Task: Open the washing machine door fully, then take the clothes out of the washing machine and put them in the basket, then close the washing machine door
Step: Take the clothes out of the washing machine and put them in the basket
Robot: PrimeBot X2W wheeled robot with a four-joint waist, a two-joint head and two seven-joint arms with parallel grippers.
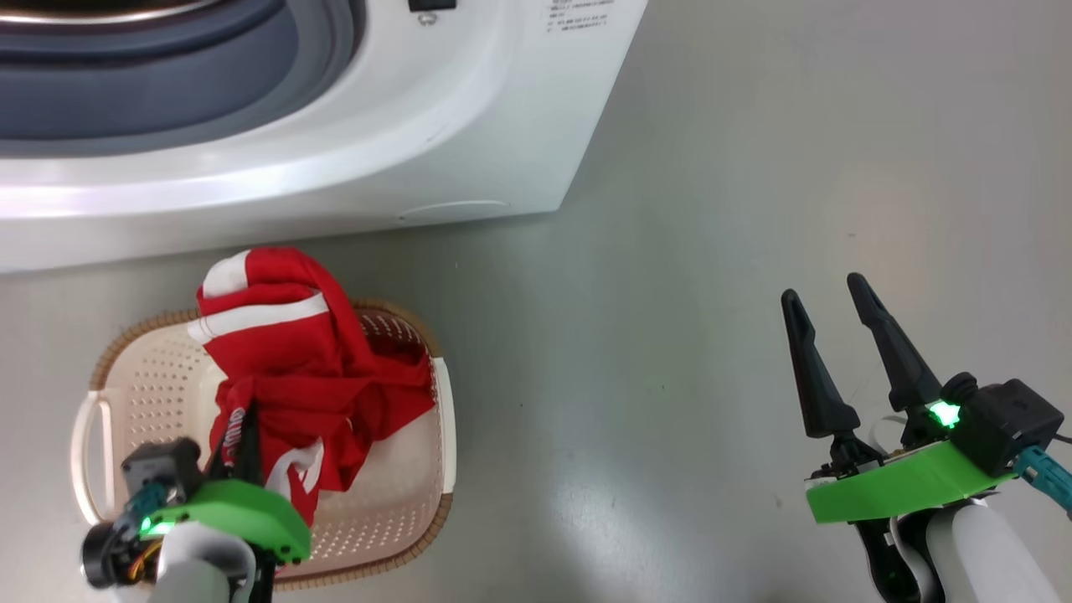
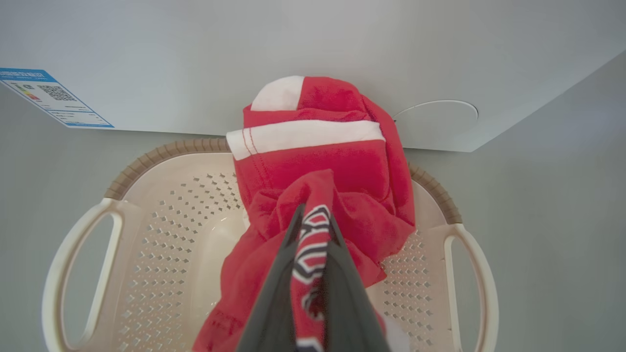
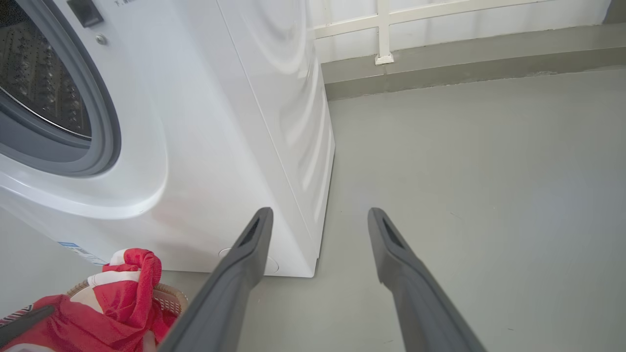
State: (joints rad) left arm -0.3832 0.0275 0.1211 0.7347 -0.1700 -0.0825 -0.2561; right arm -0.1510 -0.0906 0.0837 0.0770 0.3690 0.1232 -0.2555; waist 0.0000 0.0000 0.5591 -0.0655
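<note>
Clothes [image 1: 310,368], red with white stripes, are seen in the head view draped over the far rim of the basket [image 1: 142,394] and down into it. The basket is set on the floor [image 1: 670,335] just in front of the washing machine [image 1: 419,126], likely so that the carry from the opening is short. At the near left, the left claw [image 1: 241,423] is clamped on a fold of the fabric above the basket. The right claw [image 1: 822,289] is held at the near right, well apart from the basket, with its fingers spread and nothing between them; it is judged to be kept out of the way.

In the left wrist view, the left claw [image 2: 315,215] is seen pinched together on a strip of cloth with black-and-white lettering. The rest of the clothes [image 2: 342,166] are bunched beyond it against the far rim of the basket [image 2: 161,220]. Release is judged to be the next step.

In the right wrist view, the right claw [image 3: 319,215] is spread wide over bare floor. The steel drum [image 3: 39,83] is exposed at the far left, and the clothes [image 3: 117,313] are seen at the near left.
</note>
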